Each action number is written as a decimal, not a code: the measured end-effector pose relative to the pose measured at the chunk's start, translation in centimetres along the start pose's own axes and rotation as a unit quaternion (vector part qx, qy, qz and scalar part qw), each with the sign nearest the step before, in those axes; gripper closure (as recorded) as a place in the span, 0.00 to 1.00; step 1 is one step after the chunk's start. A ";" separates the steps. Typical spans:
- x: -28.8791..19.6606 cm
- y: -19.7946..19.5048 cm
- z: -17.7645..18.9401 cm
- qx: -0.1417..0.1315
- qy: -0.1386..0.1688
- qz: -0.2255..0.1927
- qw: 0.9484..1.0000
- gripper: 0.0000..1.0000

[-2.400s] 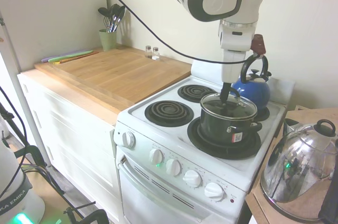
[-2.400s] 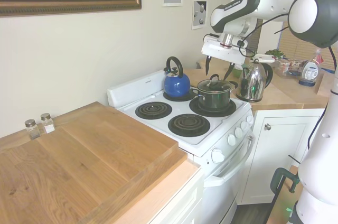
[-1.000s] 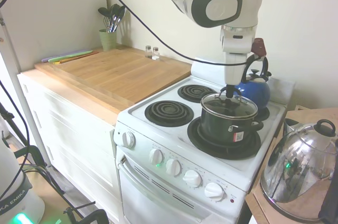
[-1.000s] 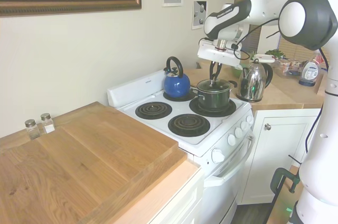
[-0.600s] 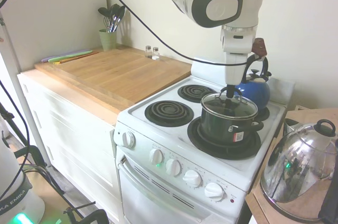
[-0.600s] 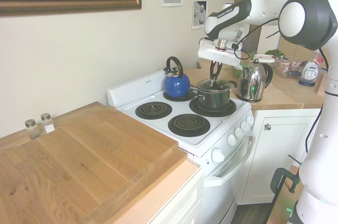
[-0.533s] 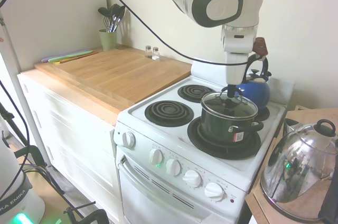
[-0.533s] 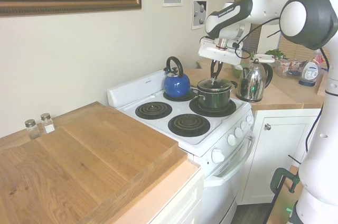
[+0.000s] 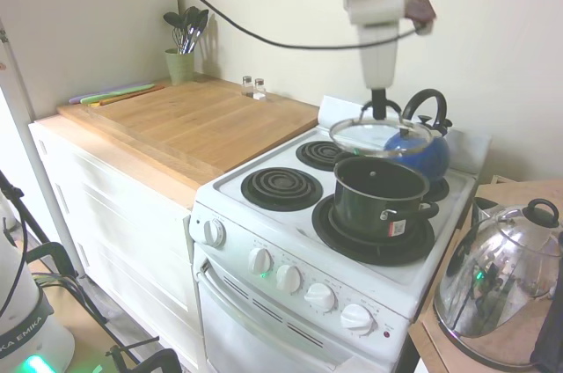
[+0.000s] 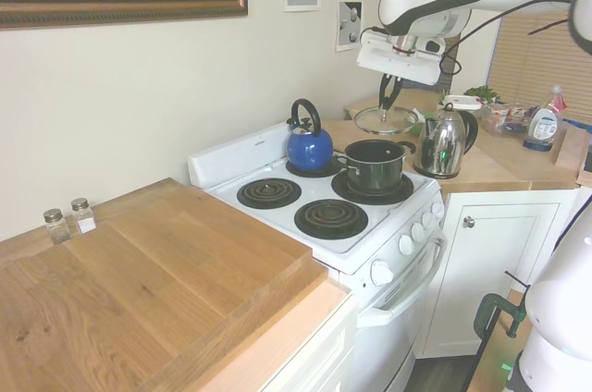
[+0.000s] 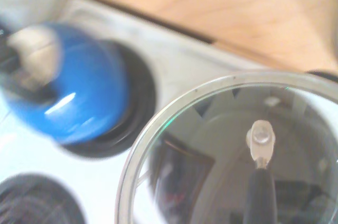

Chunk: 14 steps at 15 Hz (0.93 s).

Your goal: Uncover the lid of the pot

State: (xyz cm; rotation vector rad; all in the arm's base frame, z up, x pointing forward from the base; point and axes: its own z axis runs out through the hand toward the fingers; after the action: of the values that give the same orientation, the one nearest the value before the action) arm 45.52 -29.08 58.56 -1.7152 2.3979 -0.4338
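Gripper (image 9: 378,107) clamped on lid (image 9: 381,136) handle, lid clear above pot (image 9: 380,196). Glass: rigid, slick, breakable; handle looks the only secure hold.

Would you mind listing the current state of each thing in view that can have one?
lid: lifted off, held in the air above the pot
pot: uncovered, upright on the front burner
gripper: shut on the lid's handle
blue kettle: upright on the back burner
chrome kettle: upright on the counter, lid on
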 end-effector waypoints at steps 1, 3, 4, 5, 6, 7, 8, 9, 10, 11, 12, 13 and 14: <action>-2.9 0.3 -1.5 0.009 0.007 -0.024 1.000 1.00; -9.9 1.5 -5.0 0.029 0.016 -0.073 0.997 1.00; -13.7 2.5 -6.7 0.037 0.020 -0.100 0.994 1.00; -17.7 3.6 -8.0 0.045 0.020 -0.134 0.990 1.00; -21.9 4.9 -9.2 0.050 0.019 -0.167 0.984 1.00; -26.0 6.1 -9.9 0.053 0.017 -0.197 0.979 1.00; -30.0 7.3 -10.4 0.054 0.016 -0.225 0.973 1.00; -33.6 8.3 -10.8 0.054 0.016 -0.252 0.966 1.00; -36.6 8.9 -11.0 0.053 0.019 -0.272 0.961 1.00; -39.2 9.0 -11.0 0.052 0.026 -0.287 0.956 1.00; -41.6 8.7 -10.6 0.047 0.031 -0.301 0.952 1.00; -43.9 8.3 -9.9 0.039 0.032 -0.314 0.948 1.00; -46.3 7.8 -8.9 0.031 0.032 -0.327 0.944 1.00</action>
State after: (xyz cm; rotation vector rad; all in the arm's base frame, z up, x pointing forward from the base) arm 51.14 18.19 62.68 -2.4704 1.7607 -0.6400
